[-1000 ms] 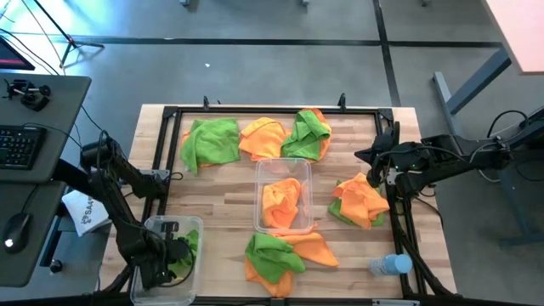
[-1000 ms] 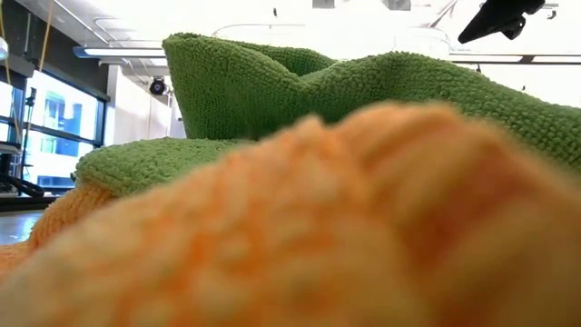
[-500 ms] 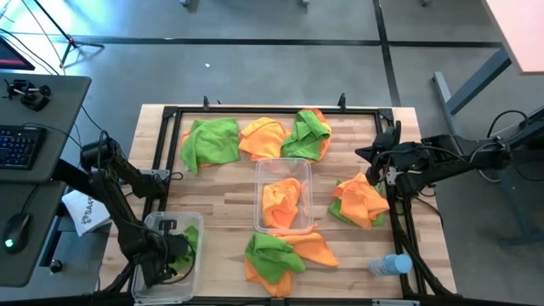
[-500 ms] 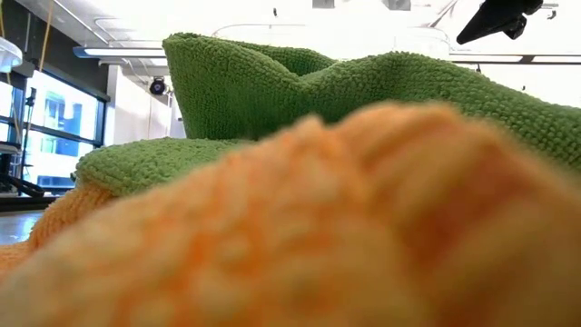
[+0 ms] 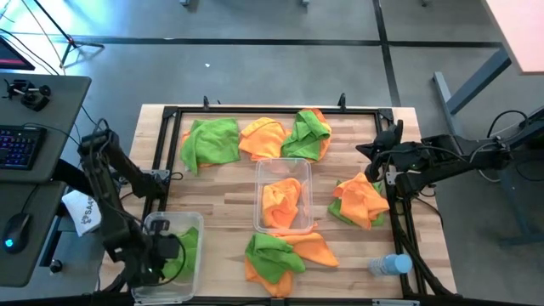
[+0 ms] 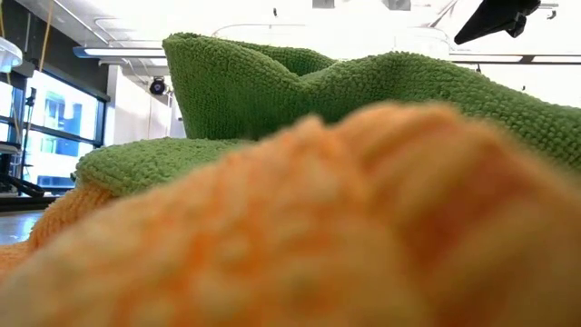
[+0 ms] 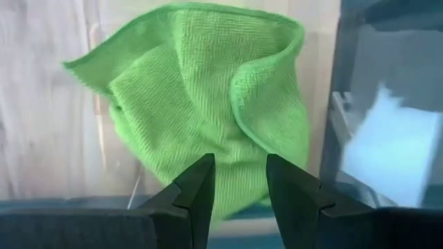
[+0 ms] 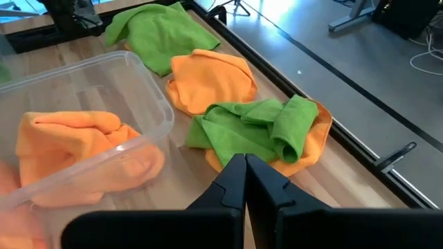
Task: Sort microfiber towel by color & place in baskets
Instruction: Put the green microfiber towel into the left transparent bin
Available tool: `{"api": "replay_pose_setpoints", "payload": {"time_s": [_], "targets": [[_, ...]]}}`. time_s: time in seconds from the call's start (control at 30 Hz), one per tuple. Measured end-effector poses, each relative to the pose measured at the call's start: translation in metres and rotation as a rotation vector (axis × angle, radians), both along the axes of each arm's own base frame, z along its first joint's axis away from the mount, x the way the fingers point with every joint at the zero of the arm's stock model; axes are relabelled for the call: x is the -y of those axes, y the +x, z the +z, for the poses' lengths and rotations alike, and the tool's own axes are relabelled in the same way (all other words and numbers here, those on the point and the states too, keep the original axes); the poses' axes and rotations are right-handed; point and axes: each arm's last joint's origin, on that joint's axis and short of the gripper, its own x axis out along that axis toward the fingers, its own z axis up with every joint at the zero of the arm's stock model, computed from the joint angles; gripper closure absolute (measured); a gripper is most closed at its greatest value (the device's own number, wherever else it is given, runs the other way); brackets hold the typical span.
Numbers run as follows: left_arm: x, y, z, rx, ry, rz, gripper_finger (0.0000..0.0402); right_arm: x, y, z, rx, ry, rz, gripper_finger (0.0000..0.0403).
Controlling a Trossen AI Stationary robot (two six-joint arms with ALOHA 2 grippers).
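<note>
The left gripper (image 5: 161, 252) has pulled back leftward from the green towel (image 7: 208, 104), fingers spread, leaving it in the near-left basket (image 5: 189, 223). The centre basket (image 5: 285, 166) holds orange towels (image 5: 280, 202). Farther right, the right gripper (image 5: 371, 161) hovers, fingers pressed together.

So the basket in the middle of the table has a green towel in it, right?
Not quite. The basket in the middle of the table holds an orange towel, not a green one; the high view shows it. The green towel lies in the other basket, by the left gripper.
</note>
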Motion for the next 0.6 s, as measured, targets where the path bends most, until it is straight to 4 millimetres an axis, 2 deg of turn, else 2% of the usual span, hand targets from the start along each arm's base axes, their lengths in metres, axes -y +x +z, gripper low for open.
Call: {"api": "replay_pose_setpoints", "payload": {"time_s": [0.2,0.3,0.47,0.6], "targets": [[-0.014,-0.006,0.021,0.009,-0.075,0.018,0.0282,0.000,0.000,0.000,0.001,0.003,-0.002,0.0403],[-0.025,-0.008,0.030,0.025,-0.082,0.060,0.0282,0.000,0.000,0.000,0.039,0.058,-0.050,0.0403],[-0.050,-0.008,0.043,0.076,-0.080,0.183,0.0282,0.002,0.000,0.001,0.128,0.125,-0.185,0.0403],[-0.075,-0.006,0.054,0.196,-0.039,0.272,0.0282,0.002,0.001,0.000,0.159,0.144,-0.243,0.0403]]}}
